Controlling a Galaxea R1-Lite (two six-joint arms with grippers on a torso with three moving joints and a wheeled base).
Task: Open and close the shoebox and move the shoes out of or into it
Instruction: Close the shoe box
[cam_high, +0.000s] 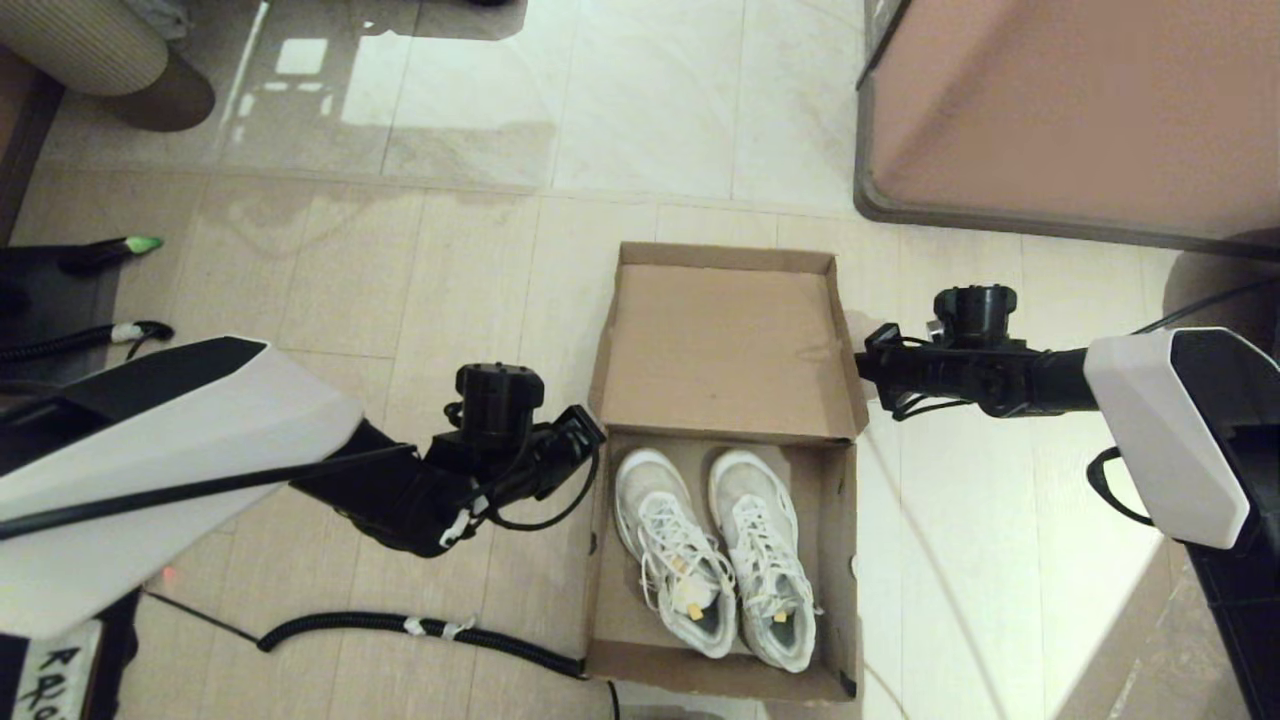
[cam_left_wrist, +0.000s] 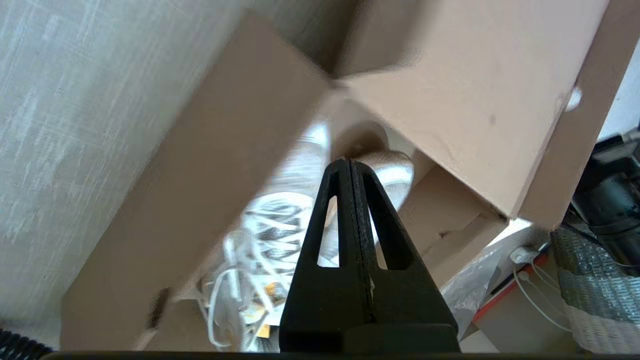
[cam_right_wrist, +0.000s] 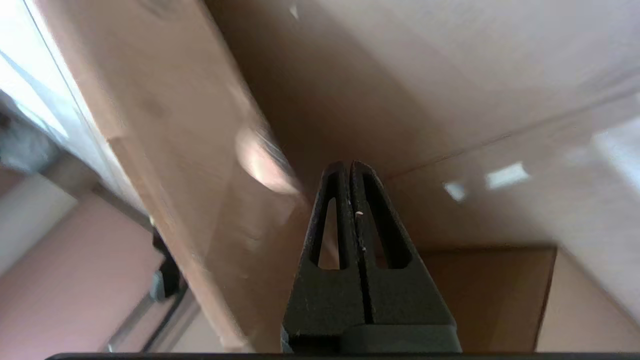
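Note:
The brown cardboard shoebox (cam_high: 846, 560) lies on the tiled floor with its hinged lid (cam_high: 725, 340) open and folded back beyond the box. The pair of white sneakers (cam_high: 715, 555) lies side by side in the box, toes towards the lid. My left gripper (cam_high: 588, 432) is shut and empty, just outside the box's left wall by the lid's left corner. My right gripper (cam_high: 864, 366) is shut and empty against the lid's right edge. In the left wrist view the shut gripper (cam_left_wrist: 348, 162) points at the sneakers (cam_left_wrist: 280, 225). In the right wrist view the shut gripper (cam_right_wrist: 348, 165) faces cardboard (cam_right_wrist: 375, 75).
A large pinkish-brown block with a grey rim (cam_high: 1080, 110) stands at the back right, close behind my right arm. A black corrugated cable (cam_high: 420, 630) runs along the floor to the box's near left corner. A beige ribbed object (cam_high: 90, 50) sits at the far left.

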